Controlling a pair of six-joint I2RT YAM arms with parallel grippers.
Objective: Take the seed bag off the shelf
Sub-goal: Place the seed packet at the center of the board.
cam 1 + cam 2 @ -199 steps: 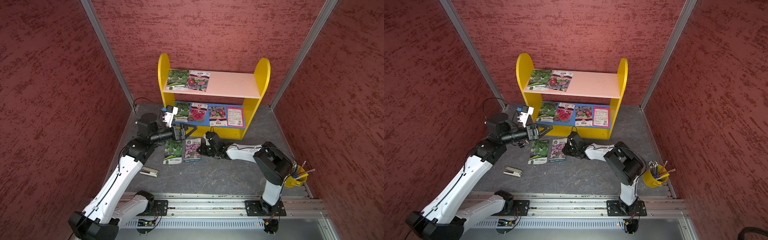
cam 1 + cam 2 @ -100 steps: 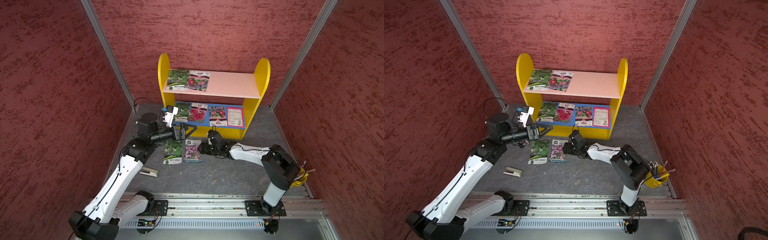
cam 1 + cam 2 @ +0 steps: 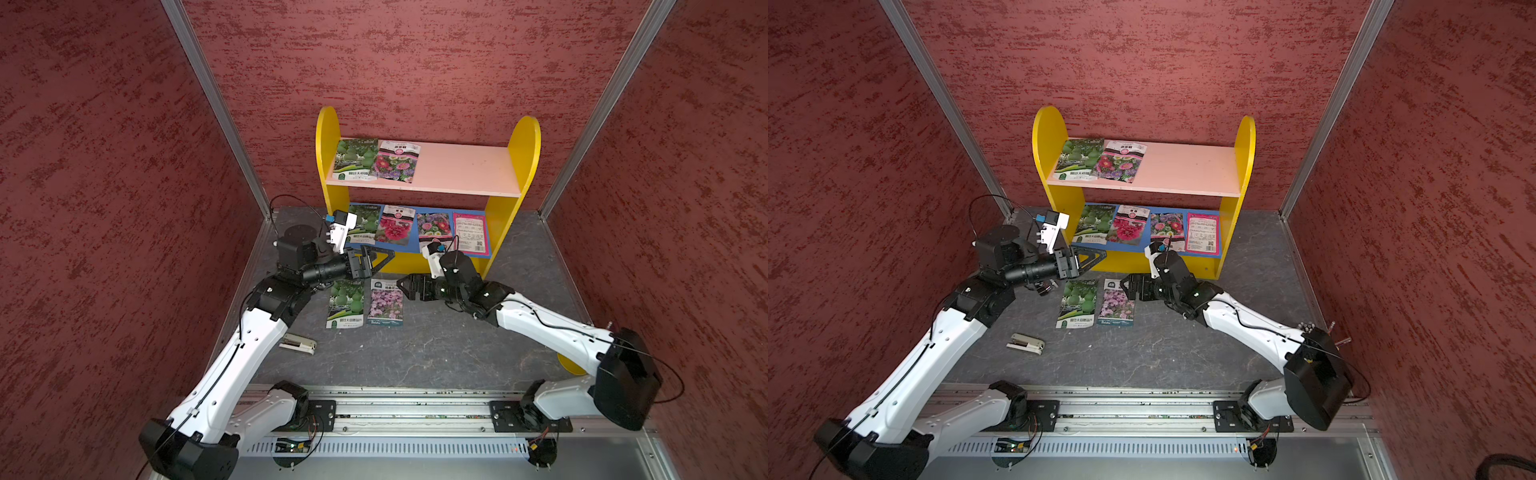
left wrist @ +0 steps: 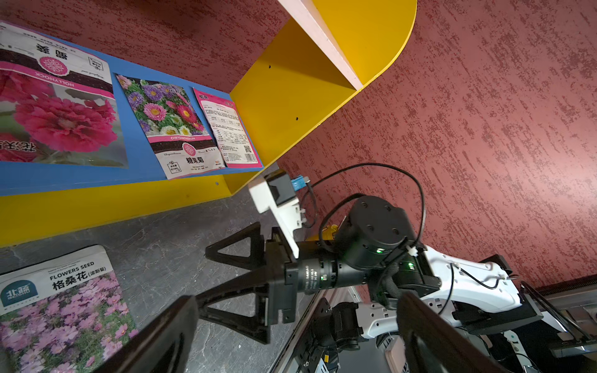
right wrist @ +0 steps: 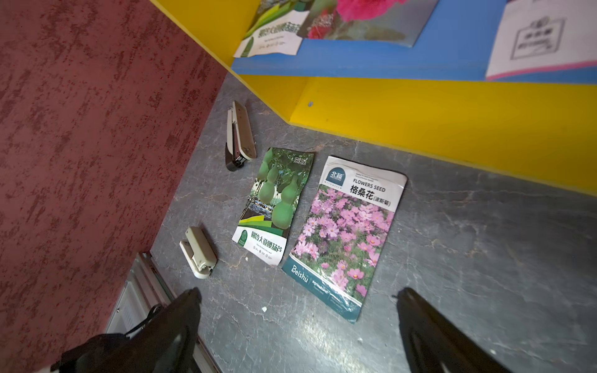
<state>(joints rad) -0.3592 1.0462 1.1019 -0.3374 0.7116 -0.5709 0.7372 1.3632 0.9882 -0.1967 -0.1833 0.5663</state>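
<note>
On the lower blue board (image 4: pixel 80 176) of the shelf (image 3: pixel 525 141), at its left end: gourd seed bag (image 3: pixel 368 220), laid flat, long axis front to back, short edge at the front lip. It is judged the likeliest next pick. The left gripper (image 3: pixel 384 259) is held just in front of that end, jaws spread wide, nothing grasped, and the bag lies beyond them toward the back wall. The right gripper (image 3: pixel 402 286) is likewise parted and empty, beside the cosmos bag (image 3: pixel 386 305) on the floor. Bags are thin glossy printed film, slightly creased, and the boards are smooth painted wood.

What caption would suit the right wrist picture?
Open right gripper near flower bag and gourd bag on the table, shelf behind.
</note>
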